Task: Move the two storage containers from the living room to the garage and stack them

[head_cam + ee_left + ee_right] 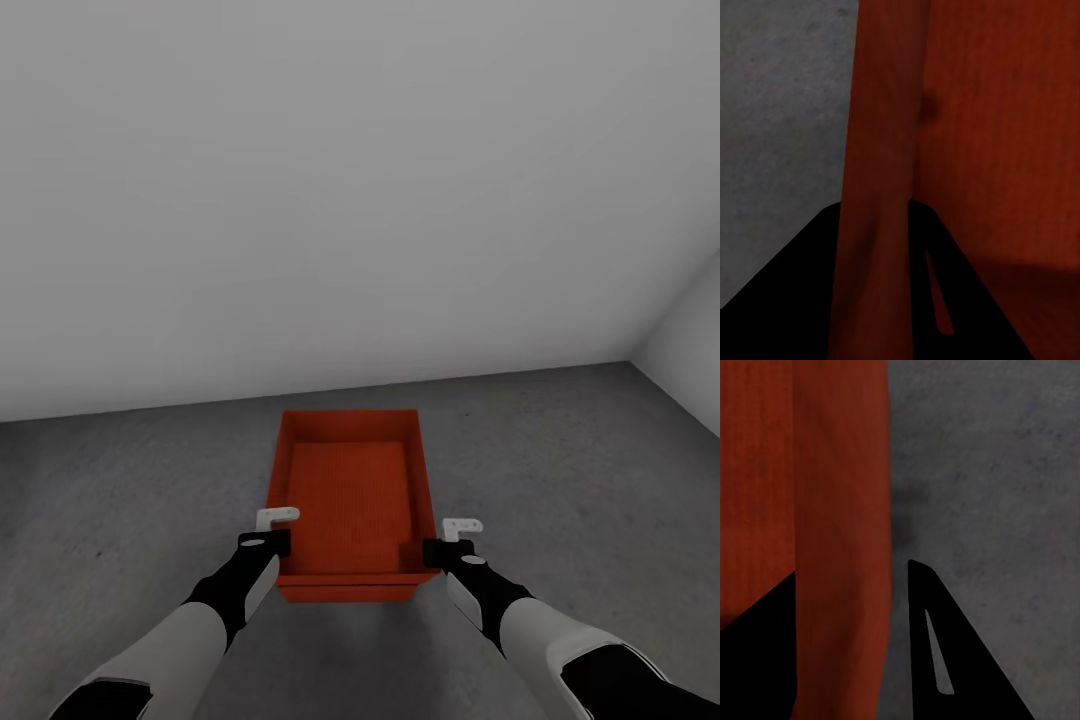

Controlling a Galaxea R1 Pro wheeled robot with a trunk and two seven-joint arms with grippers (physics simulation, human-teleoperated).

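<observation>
Container is sitting over the garage floor; we're gripping its side walls with left hand and right hand, probably lowering next.

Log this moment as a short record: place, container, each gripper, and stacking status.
place: grey concrete floor beside a plain pale wall
container: one red-orange storage container, open top, nothing inside, long axis pointing away from the robot
left gripper: fingers astride the container's left wall near the front corner
right gripper: fingers astride the right wall near the front corner
container height: cannot tell whether it rests on the floor
stacking: not done; second container not in view
</observation>
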